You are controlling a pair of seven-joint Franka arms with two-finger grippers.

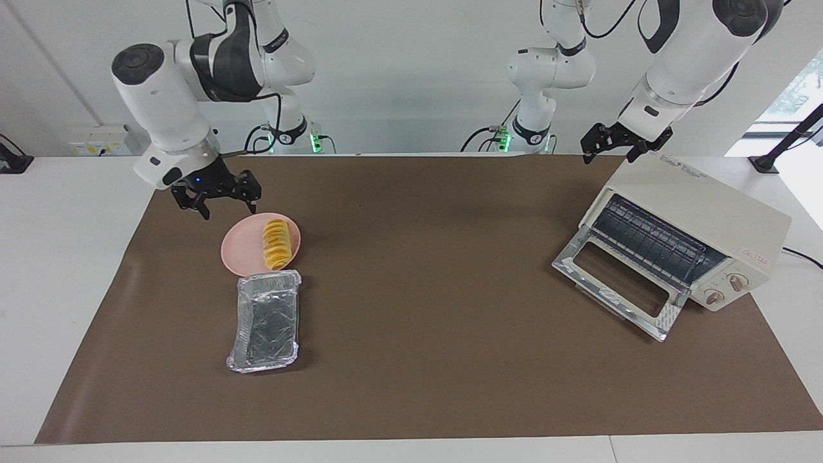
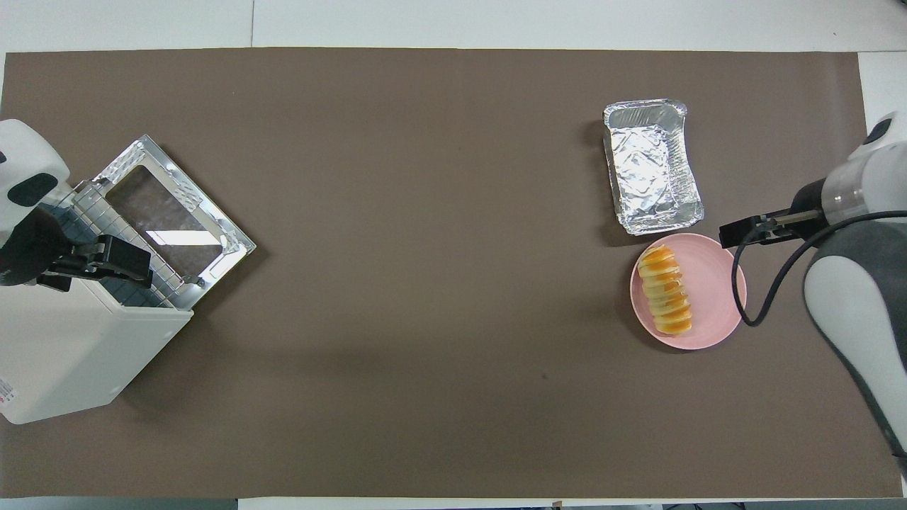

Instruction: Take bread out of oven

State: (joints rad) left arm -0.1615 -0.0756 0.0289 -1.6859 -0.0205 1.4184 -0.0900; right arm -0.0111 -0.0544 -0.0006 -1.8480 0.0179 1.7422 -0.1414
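The bread (image 1: 276,244), a small ridged golden loaf, lies on the round pink plate (image 1: 236,252) toward the right arm's end of the table; it also shows in the overhead view (image 2: 665,289) on the plate (image 2: 717,297). My right gripper (image 1: 228,207) is open and empty, raised over the plate's edge farther from the robots, apart from the bread; it shows in the overhead view too (image 2: 737,232). The cream-white oven (image 1: 697,202) stands at the left arm's end with its glass door (image 1: 617,283) dropped open and its wire rack bare. My left gripper (image 1: 609,155) is open, raised over the oven's top.
A crinkled silver foil tray (image 1: 267,321) lies empty on the brown mat (image 1: 437,334), just farther from the robots than the plate; it also shows in the overhead view (image 2: 652,166). The oven's open door (image 2: 170,212) juts out over the mat.
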